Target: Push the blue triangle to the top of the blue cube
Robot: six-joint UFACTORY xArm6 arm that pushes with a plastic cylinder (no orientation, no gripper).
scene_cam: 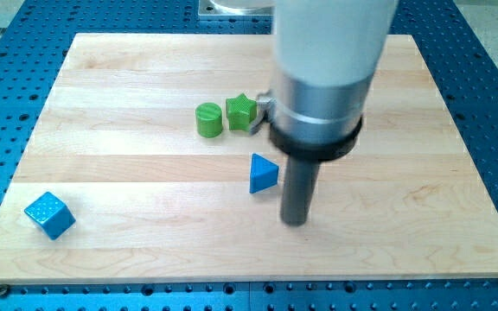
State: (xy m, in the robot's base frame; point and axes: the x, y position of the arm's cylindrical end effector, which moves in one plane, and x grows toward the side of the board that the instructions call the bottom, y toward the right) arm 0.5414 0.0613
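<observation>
The blue triangle (263,174) lies near the middle of the wooden board (145,104). The blue cube (49,214) sits far off at the view's lower left, near the board's left edge. My tip (295,221) rests on the board just right of and slightly below the blue triangle, a small gap apart from it. The rod rises into a wide grey arm body that covers the board's upper middle.
A green cylinder (208,119) and a green star (241,112) stand side by side above the blue triangle. A small part of the arm sticks out beside the star. Blue perforated table surrounds the board.
</observation>
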